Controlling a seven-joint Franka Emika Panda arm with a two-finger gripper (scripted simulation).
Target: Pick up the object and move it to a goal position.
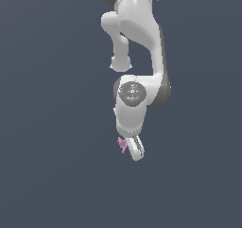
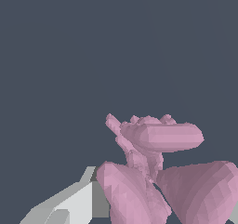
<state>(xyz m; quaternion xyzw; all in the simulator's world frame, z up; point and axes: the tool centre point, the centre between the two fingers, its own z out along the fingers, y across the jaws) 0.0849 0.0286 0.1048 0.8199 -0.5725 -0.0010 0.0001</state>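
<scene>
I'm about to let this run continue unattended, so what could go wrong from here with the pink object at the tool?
1. The pink object sticks out beside the tool in the exterior view, so any hold looks off-centre and it may slip.
2. Its thin prongs give the fingers little flat surface; it could twist during motion.
3. Neither view shows a goal marker, so placement cannot be checked here.
</scene>
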